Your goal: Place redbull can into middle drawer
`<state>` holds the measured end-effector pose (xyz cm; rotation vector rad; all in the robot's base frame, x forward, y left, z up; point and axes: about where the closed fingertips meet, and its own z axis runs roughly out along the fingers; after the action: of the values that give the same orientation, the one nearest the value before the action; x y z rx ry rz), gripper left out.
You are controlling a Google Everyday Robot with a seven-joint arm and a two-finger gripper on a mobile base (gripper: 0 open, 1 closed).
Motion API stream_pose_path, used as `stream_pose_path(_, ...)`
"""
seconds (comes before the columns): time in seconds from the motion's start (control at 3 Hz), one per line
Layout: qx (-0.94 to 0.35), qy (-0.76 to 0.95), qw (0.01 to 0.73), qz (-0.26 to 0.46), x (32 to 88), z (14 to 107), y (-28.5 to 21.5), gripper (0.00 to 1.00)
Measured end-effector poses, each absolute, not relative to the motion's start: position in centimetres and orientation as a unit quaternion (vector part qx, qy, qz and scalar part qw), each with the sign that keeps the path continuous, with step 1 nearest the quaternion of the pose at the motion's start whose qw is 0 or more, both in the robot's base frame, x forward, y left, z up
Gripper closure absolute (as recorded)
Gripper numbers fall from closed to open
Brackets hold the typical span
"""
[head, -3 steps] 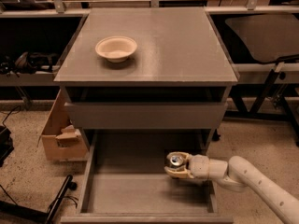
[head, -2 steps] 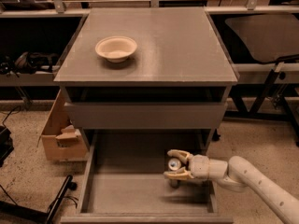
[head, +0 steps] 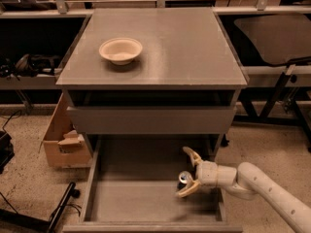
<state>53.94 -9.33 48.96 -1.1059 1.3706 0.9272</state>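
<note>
The redbull can (head: 184, 178), blue and silver with a silver top, stands on the floor of the open middle drawer (head: 131, 200), near its right side. My gripper (head: 182, 173) reaches in from the right, low inside the drawer. Its two tan fingers (head: 191, 155) are spread wide apart, one behind the can and one in front of it. The can sits between them and the fingers do not press on it.
A shallow white bowl (head: 120, 50) sits on the grey cabinet top (head: 189, 42). The drawer above shows a plain flat grey front (head: 150, 119). A cardboard box (head: 62, 141) stands left of the cabinet. A black pole (head: 60, 210) lies on the floor at the left.
The gripper was partly open around the can one second ago. Its fingers have since spread wide, and the can now stands free on the drawer floor.
</note>
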Motion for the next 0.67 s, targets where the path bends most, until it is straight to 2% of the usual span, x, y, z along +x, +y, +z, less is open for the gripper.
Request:
stream_pose_path(0.33, -0.481, 0.568, 0.541, 0.392, 53.4, 50.0, -8.9, 0.00)
stream_pose_path(0.67, -0.530, 0.568, 0.509, 0.371, 50.5, 52.1, -9.7, 0.00)
